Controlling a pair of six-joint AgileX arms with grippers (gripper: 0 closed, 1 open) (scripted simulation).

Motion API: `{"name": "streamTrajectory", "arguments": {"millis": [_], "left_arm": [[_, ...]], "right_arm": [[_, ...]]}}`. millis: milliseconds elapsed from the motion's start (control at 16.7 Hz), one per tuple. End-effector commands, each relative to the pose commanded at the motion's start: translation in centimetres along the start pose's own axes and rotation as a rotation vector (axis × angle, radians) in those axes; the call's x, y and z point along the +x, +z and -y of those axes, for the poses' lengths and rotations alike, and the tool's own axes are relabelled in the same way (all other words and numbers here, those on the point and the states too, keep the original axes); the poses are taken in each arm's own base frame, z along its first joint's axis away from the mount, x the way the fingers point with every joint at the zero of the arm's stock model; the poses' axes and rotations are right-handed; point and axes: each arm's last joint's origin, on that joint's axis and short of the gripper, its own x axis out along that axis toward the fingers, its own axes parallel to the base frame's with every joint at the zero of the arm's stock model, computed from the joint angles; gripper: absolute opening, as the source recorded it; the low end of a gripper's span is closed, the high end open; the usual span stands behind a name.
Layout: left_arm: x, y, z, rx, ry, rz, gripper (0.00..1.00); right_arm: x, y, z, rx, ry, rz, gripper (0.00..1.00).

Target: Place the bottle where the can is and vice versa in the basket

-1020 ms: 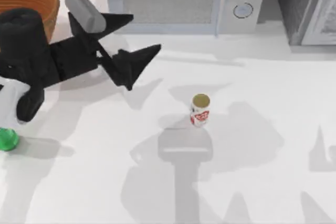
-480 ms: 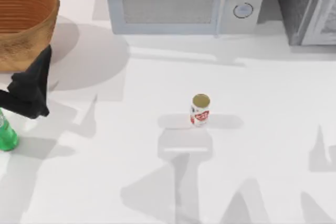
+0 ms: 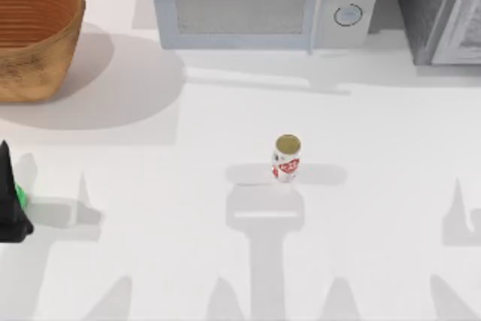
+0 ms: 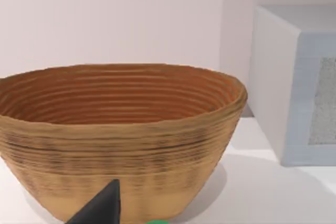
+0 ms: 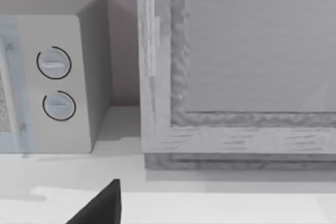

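The wicker basket (image 3: pixel 36 39) stands at the table's back left and looms close in the left wrist view (image 4: pixel 121 140), with nothing showing inside it. The white can (image 3: pixel 286 157) with red markings stands upright near the table's middle. Only a sliver of the green bottle (image 3: pixel 21 197) peeks out at the left edge, beside and mostly behind my left gripper (image 3: pixel 10 204). In the left wrist view the bottle's top (image 4: pixel 156 222) sits just under the basket, next to the left gripper's dark tip (image 4: pixel 102 207). My right gripper (image 5: pixel 100 207) faces the back right of the table.
A grey microwave (image 3: pixel 259 1) runs along the back edge, with a grey cabinet (image 3: pixel 443 9) to its right. The right wrist view shows the microwave's dials (image 5: pixel 55 85) and the cabinet front (image 5: pixel 247 61). Open tabletop surrounds the can.
My left arm has withdrawn from beside the basket to the table's left edge and now covers most of the bottle. The can and the basket have not moved.
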Motion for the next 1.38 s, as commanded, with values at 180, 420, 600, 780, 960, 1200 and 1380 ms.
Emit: {"name": "streamTrajectory", "arguments": {"millis": [180, 420, 600, 780, 960, 1200, 1380], "left_arm": [[-0.2, -1.1, -0.2, -0.002, 0.041, -0.009, 1.0], [-0.2, -1.1, -0.2, -0.002, 0.042, -0.009, 1.0], [-0.1, -1.1, -0.2, -0.001, 0.042, -0.012, 1.0], [0.5, -1.6, -0.5, 0.004, 0.06, -0.037, 1.0], [1.5, -2.2, -0.9, 0.011, 0.067, -0.071, 1.0], [2.9, -3.5, -1.6, 0.019, 0.061, -0.133, 1.0], [3.7, -4.9, -2.2, 0.018, 0.051, -0.191, 1.0]], "right_arm": [[0.0, 0.0, 0.0, 0.0, 0.0, 0.0, 1.0], [0.0, 0.0, 0.0, 0.0, 0.0, 0.0, 1.0], [0.0, 0.0, 0.0, 0.0, 0.0, 0.0, 1.0], [0.0, 0.0, 0.0, 0.0, 0.0, 0.0, 1.0], [0.0, 0.0, 0.0, 0.0, 0.0, 0.0, 1.0], [0.0, 0.0, 0.0, 0.0, 0.0, 0.0, 1.0], [0.0, 0.0, 0.0, 0.0, 0.0, 0.0, 1.0]]}}
